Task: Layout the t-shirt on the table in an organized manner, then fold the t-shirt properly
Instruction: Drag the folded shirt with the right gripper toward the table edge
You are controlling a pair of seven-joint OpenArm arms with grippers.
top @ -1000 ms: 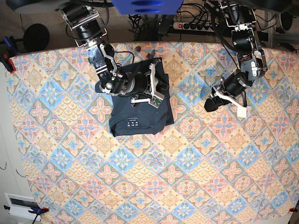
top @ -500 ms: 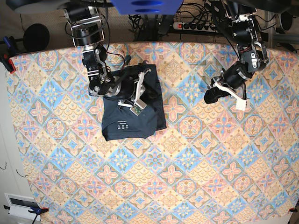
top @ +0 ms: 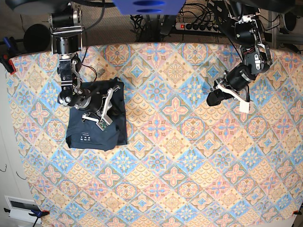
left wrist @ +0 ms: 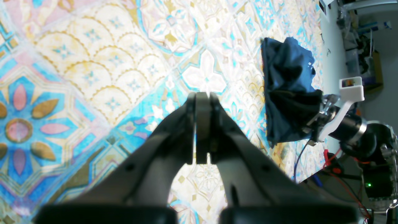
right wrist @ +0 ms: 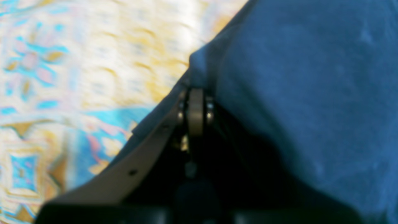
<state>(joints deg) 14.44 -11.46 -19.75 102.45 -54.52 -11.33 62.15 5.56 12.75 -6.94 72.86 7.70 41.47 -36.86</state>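
Left wrist view: the left hand (left wrist: 202,102) hangs over the patterned bench (left wrist: 93,62), fingers pressed together on nothing; the t-shirt (left wrist: 287,93) lies bunched at two o'clock.

Right wrist view: the right hand (right wrist: 196,109) is clamped on the shirt's edge.

Base view: the folded shirt lies at the bench's nine o'clock.

The dark t-shirt (top: 97,128) lies folded on the colourful table (top: 180,165). The right gripper (top: 110,98) sits on it. The left gripper (top: 212,99) hangs well apart.
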